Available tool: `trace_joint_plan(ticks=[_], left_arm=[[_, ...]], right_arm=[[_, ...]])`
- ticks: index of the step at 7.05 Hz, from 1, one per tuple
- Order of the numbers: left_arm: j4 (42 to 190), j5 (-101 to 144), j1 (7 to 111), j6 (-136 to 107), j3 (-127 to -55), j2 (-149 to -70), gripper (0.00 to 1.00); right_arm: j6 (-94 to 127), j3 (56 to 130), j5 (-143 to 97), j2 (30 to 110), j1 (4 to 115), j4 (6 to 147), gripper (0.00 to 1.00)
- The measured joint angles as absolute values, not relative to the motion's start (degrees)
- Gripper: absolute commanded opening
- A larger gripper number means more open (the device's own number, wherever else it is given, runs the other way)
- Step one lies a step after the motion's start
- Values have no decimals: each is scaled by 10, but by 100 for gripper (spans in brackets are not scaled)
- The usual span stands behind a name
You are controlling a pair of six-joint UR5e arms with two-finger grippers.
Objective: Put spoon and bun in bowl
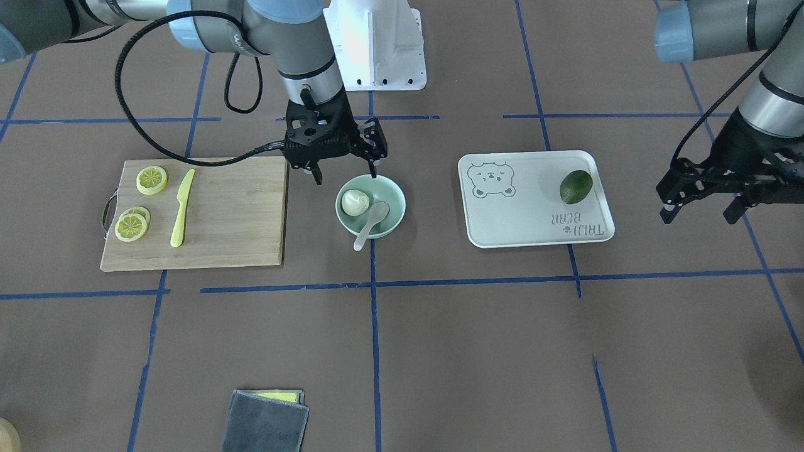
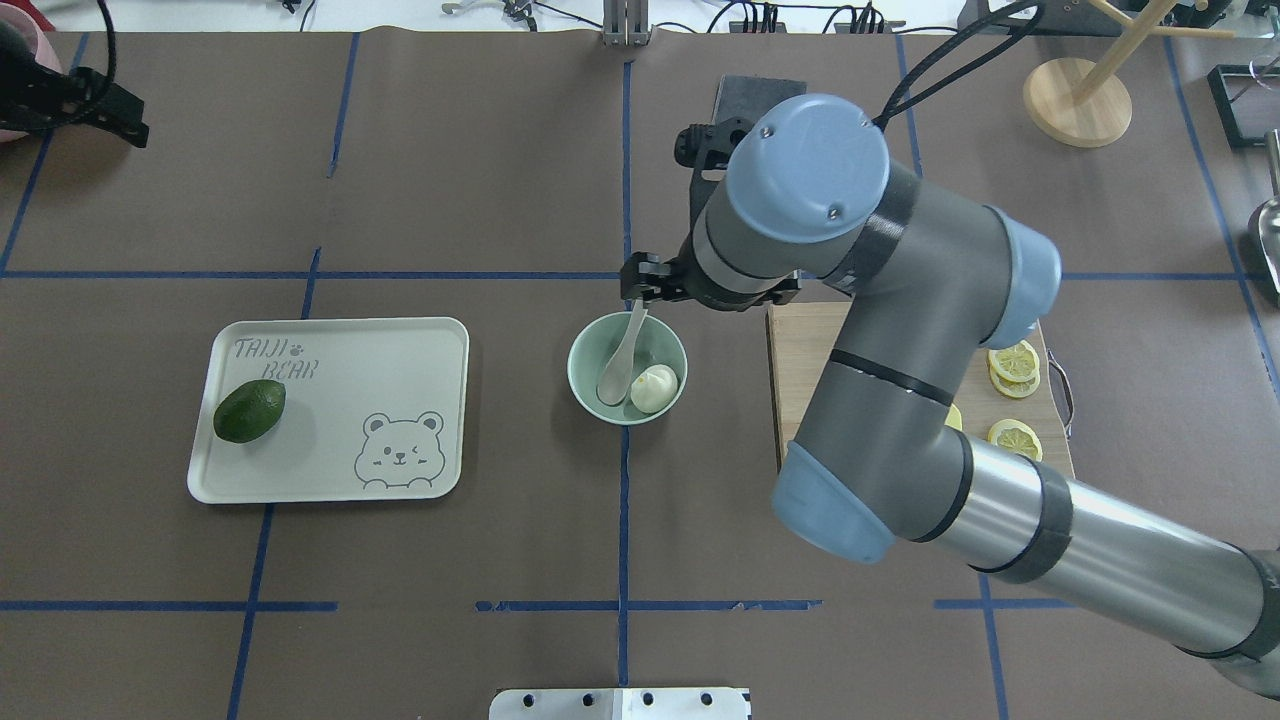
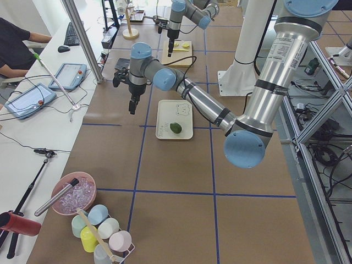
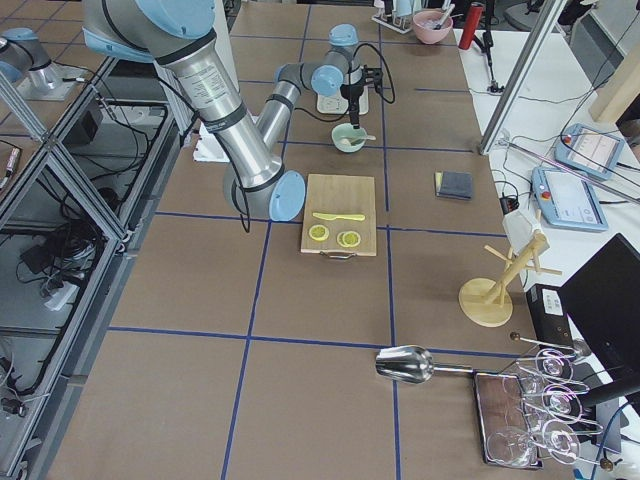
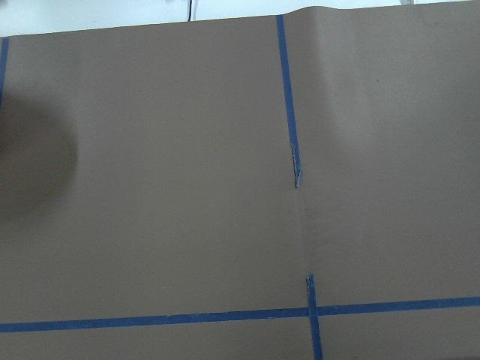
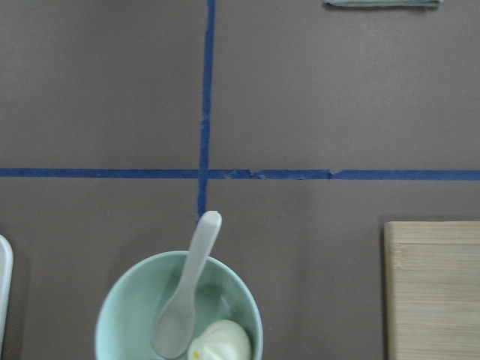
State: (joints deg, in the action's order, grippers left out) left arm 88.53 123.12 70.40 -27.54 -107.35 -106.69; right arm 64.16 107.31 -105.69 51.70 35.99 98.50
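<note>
The mint-green bowl (image 1: 394, 196) stands at the table's middle. The white bun (image 1: 355, 202) lies inside it. The off-white spoon (image 1: 372, 220) rests with its scoop in the bowl and its handle over the rim. All three also show in the overhead view, bowl (image 2: 584, 352), bun (image 2: 655, 388) and spoon (image 2: 620, 362), and in the right wrist view, bowl (image 6: 124, 315), spoon (image 6: 187, 296) and bun (image 6: 223, 343). My right gripper (image 1: 345, 177) hovers above the bowl, open and empty. My left gripper (image 1: 698, 213) is open and empty, raised far off beside the tray.
A wooden cutting board (image 1: 239, 213) with lemon slices (image 1: 151, 179) and a yellow knife (image 1: 182, 207) lies beside the bowl. The bear tray (image 1: 521, 220) holds an avocado (image 1: 576, 186). A grey cloth (image 1: 265, 424) lies near the operators' edge.
</note>
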Motion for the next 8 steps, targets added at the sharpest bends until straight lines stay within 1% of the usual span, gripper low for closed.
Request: trace_joint_plan(ticks=[2, 3, 5, 8], left_arm=[[857, 1248, 770, -137, -1055, -1028, 100], [844, 1257, 808, -66, -1031, -1013, 100], [835, 1285, 873, 46, -983, -984, 100], [833, 1294, 907, 99, -970, -956, 100]], right_arm=[[546, 1119, -1089, 561, 411, 1056, 100], [501, 1129, -1123, 587, 448, 1066, 100], [396, 1137, -1180, 647, 523, 1067, 100], [170, 1131, -1275, 764, 661, 1066, 100]])
